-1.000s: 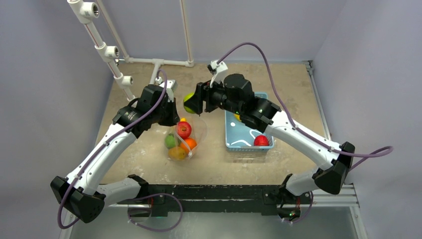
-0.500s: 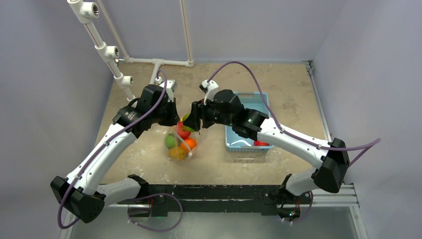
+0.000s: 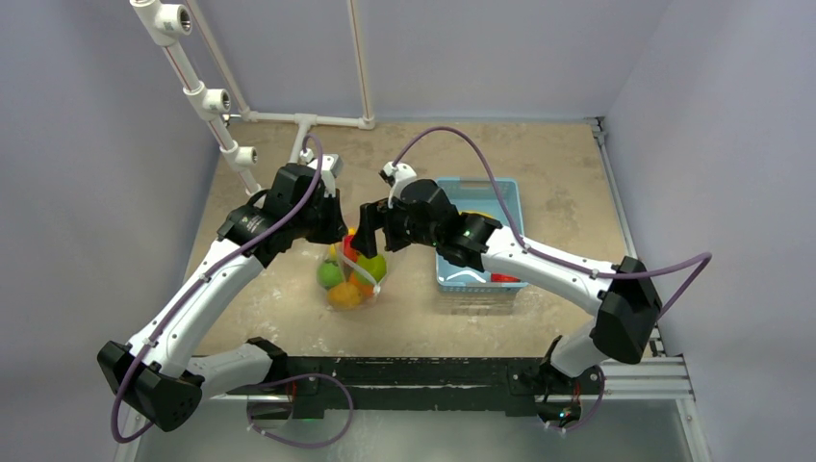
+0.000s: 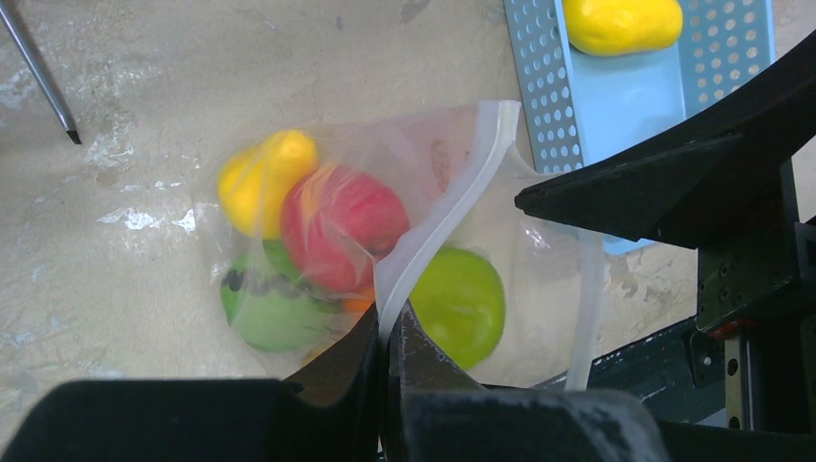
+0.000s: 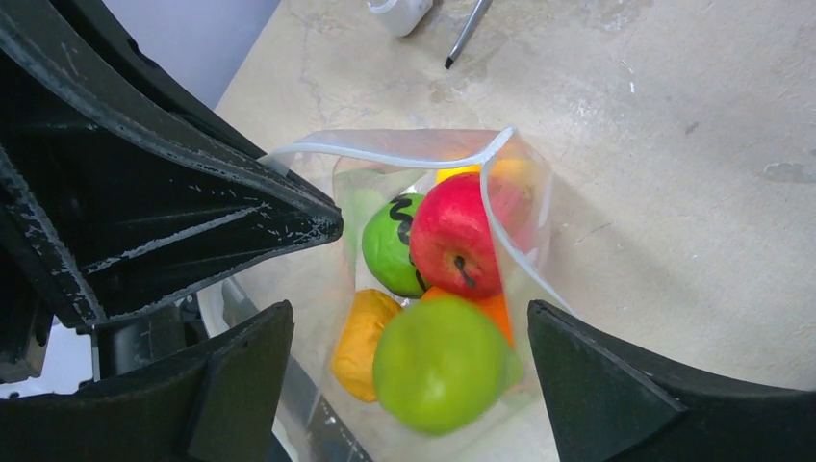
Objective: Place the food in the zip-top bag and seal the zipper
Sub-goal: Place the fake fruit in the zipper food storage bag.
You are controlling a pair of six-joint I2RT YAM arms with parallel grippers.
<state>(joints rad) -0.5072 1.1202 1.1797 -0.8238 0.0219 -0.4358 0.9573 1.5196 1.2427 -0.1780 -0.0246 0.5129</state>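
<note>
Beige tabletop (image 3: 577, 173), left hand (image 4: 385, 327) clamped on zipper (image 4: 452, 202) of zip-top bag (image 4: 544, 279), right hand (image 5: 409, 322) above, spread wide, empty

Clear bag (image 5: 524, 207), blue basket (image 4: 544, 96), dark-striped green fruit (image 5: 385, 245).

The clear bag (image 4: 544, 279) is open, its whitish zipper (image 5: 385, 154) unsealed. Inside are a green apple (image 5: 438, 364), a red apple (image 5: 452, 231), a striped green fruit (image 5: 385, 245), an orange fruit (image 5: 358, 342) and a yellow fruit (image 4: 265, 173). A yellow oblong fruit (image 4: 621, 24) lies in the basket (image 4: 544, 87).

left jaws clamped on zipper (image 4: 445, 207); lime-green fruit (image 4: 460, 306) inside zip-top bag (image 4: 544, 274)
</note>
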